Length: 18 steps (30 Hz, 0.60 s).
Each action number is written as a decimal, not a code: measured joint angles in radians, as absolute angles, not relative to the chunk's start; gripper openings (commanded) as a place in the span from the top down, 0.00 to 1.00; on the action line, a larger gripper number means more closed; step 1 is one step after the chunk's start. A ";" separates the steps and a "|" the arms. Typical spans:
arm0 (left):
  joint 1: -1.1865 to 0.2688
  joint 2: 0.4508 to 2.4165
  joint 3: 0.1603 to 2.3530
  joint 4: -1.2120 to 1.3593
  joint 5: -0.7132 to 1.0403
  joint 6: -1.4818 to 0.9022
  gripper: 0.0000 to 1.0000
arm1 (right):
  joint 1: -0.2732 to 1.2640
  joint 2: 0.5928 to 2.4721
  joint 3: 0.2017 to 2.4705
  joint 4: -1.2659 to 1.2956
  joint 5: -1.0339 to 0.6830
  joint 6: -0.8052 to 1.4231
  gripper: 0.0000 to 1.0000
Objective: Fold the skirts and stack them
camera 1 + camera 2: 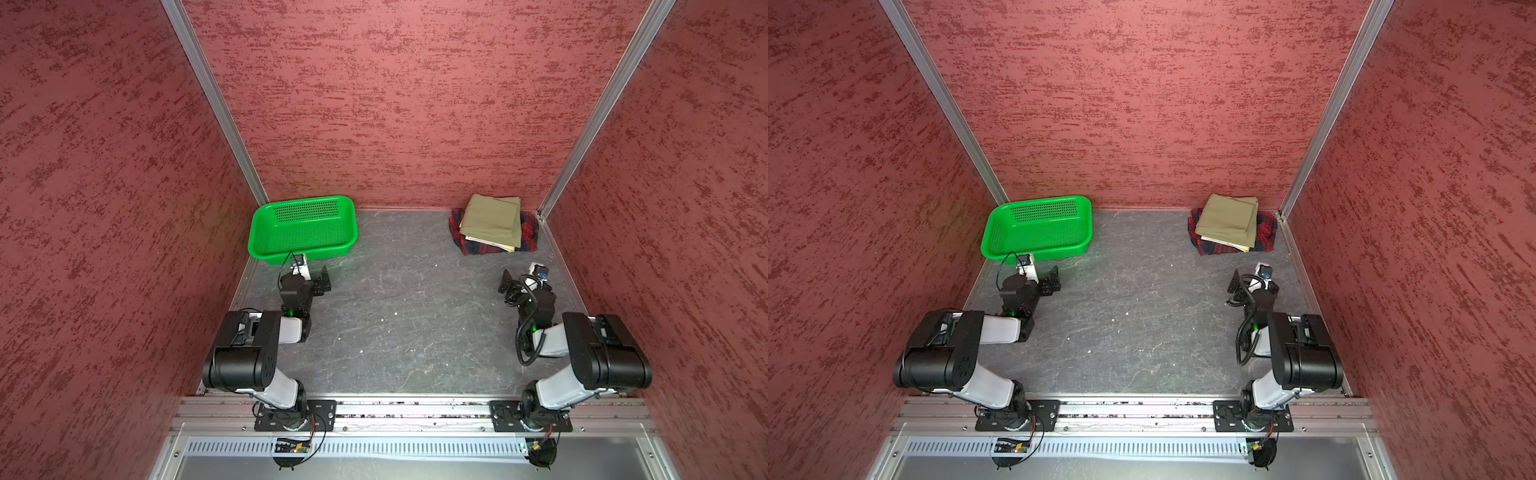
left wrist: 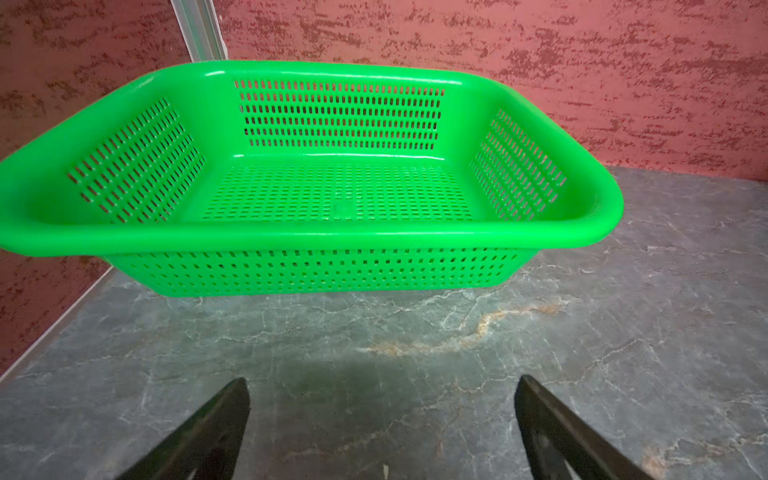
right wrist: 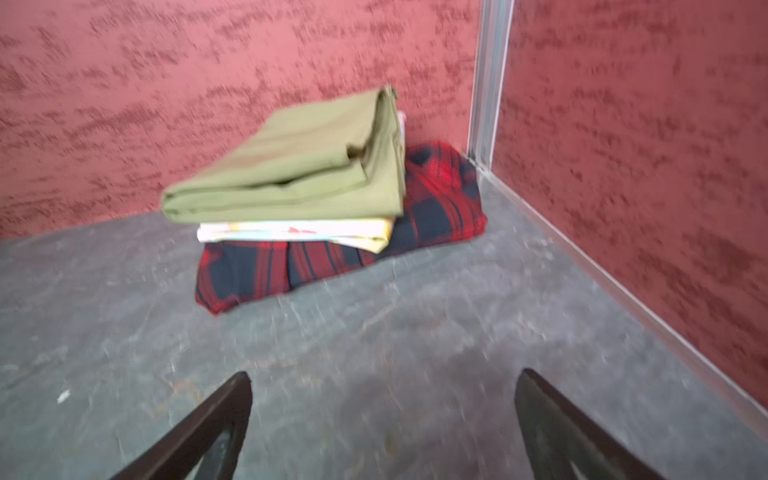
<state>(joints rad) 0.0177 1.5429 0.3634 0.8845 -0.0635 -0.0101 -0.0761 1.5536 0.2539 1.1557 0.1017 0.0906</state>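
Note:
The three skirts lie folded in one stack in the back right corner. The olive-khaki skirt (image 1: 492, 220) (image 3: 299, 166) is on top, the pastel flowered one (image 1: 490, 244) (image 3: 299, 230) under it, and the red-and-navy plaid one (image 1: 528, 235) (image 3: 440, 199) at the bottom. My right gripper (image 1: 508, 286) (image 3: 385, 372) hovers open in front of the stack, apart from it, with nothing between its fingers. My left gripper (image 1: 323, 281) (image 2: 383, 380) is open and empty just in front of the green basket.
An empty green perforated basket (image 1: 255, 232) (image 2: 332, 239) stands at the back left against the wall. Red textured walls close in the grey marbled table (image 1: 399, 316) on three sides. Both arm bases sit on the front rail.

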 measured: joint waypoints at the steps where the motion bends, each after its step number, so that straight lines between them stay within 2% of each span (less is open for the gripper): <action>1: 0.017 1.543 0.363 0.886 -0.063 -0.010 0.00 | -0.073 1.553 0.263 1.156 0.102 0.088 0.01; 18: 0.018 1.543 0.363 0.891 -0.062 -0.010 0.00 | -0.067 1.553 0.268 1.153 0.046 0.047 0.01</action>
